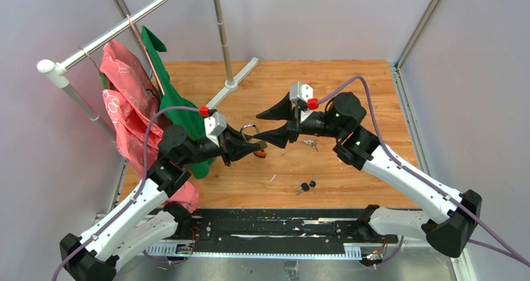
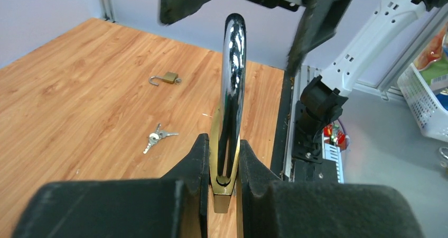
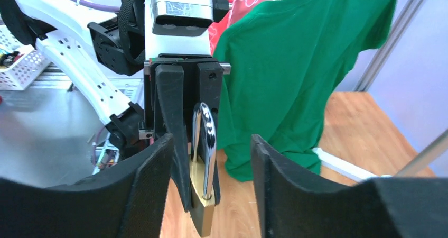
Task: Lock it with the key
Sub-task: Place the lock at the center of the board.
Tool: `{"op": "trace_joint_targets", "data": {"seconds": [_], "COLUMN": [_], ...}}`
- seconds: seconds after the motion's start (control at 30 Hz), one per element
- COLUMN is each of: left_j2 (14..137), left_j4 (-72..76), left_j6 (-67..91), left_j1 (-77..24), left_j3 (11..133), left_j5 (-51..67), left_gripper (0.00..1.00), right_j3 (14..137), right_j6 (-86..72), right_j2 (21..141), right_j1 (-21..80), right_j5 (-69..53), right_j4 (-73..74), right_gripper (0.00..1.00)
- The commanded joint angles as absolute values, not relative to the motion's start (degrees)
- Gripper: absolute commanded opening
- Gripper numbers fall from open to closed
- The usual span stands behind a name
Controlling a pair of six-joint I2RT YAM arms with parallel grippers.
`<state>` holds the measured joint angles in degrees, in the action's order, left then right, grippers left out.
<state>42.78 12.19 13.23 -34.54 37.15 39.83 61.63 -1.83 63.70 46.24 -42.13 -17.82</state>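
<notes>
**Padlock gripped, key not yet in hand**

Wooden table (image 1: pixel 350 87) under both pincers. Green shirt (image 3: pixel 296 63) hanging behind the left pincer (image 1: pixel 255 146), clear of the work. Left pincer clamped on the padlock (image 3: pixel 203 195), fingers pressing the flat faces of the brass body (image 2: pixel 222 195), chrome shackle (image 2: pixel 234 79) standing up above the fingertips. Opposite, the right pincer (image 1: pixel 258 125) spread wide and carrying nothing, facing the left one tip to tip, fingers flanking the line of the shackle without touching it. Shackle seated or not: cannot tell. Keyhole not in view; probably at the base of the body, turned away from the left pincer's palm.

Likely solid metal: heavy for its size, rigid, no give. Slick on the chrome, so better held by the brass flats, as here, with the base left free for the key.

On the boards below the right pincer's wrist, silver keys (image 1: pixel 310 144). Further back toward the arm bases, apart from both pincers, black-headed keys (image 1: pixel 305 185). Thin, light, lying flat: probably hard to pinch, best taken by the head with the blade left projecting. Matching set: cannot tell.
</notes>
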Motion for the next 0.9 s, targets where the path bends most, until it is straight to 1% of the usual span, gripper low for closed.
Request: {"op": "trace_joint_targets", "data": {"seconds": [0.0, 0.13, 0.17, 0.2, 0.23, 0.33, 0.37, 0.4, 0.43, 0.47, 0.5, 0.67, 0.77, 0.87], "left_j2": [42.56, 42.55, 42.52, 42.47, 42.45, 42.27, 42.04, 41.85, 41.71, 41.41, 40.9, 37.87, 36.22, 34.51], "left_j4": [16.35, 16.26, 16.26, 16.26, 16.26, 15.25, 14.25, 12.87, 11.2, 9.62, 8.45, 6.51, 6.52, 7.41], "left_j6": [12.13, 12.22, 12.14, 12.01, 11.97, 12.81, 13.85, 14.88, 15.52, 15.47, 14.98, 15.91, 20.37, 24.63], "left_j1": [-35.33, -35.34, -35.33, -35.33, -35.34, -35.33, -35.33, -35.33, -35.29, -35.38, -35.35, -35.1, -34.02, -32.19], "left_j3": [37.8, 37.58, 37.54, 37.45, 37.4, 36.94, 36.53, 36.24, 35.75, 35.25, 34.53, 27.69, 22.81, 17.73], "left_j5": [41.4, 40.88, 40.88, 40.87, 40.87, 38.31, 35.15, 31.59, 28.27, 25.51, 23.15, 13.15, 8.26, 4.03], "left_gripper": [0.0, 0.0, 0.0, 0.0, 0.0, 0.0, 0.04, 0.42, 0.61, 0.89, 0.99, 1.0, 1.0, 1.0], "right_j3": [64.68, 65.74, 65.94, 66.12, 66.25, 65.78, 65.43, 64.73, 64.1, 63.16, 62.13, 56.42, 53.17, 55.37], "right_j6": [0.42, -1.58, -1.58, -1.51, -1.42, -1.89, -2.19, -2.68, -3.17, -3.86, -5.0, -12.3, -15.26, -15.56], "right_j2": [66.28, 68.11, 68.38, 68.52, 68.7, 68.38, 67.97, 67.24, 66.64, 66.03, 65.34, 65.94, 72.09, 80.76], "right_j1": [47.68, 47.81, 47.83, 47.86, 47.86, 47.66, 47.39, 46.6, 45.62, 44.47, 42.81, 31.02, 24.75, 22.91], "right_j5": [-41.48, -41.73, -40.91, -39.59, -38.9, -34.22, -31.89, -29.41, -27.18, -24.79, -23.07, -18.17, -22.08, -28.21], "right_j4": [-16.3, -15.54, -14.7, -13.61, -12.6, -10.38, -9.39, -8.54, -7.71, -6.91, -6.36, -2.46, -3.73, -3.77], "right_gripper": [0.51, 0.32, 0.24, 0.11, 0.01, 0.0, 0.0, 0.0, 0.0, 0.0, 0.0, 0.0, 0.0, 0.0]}}
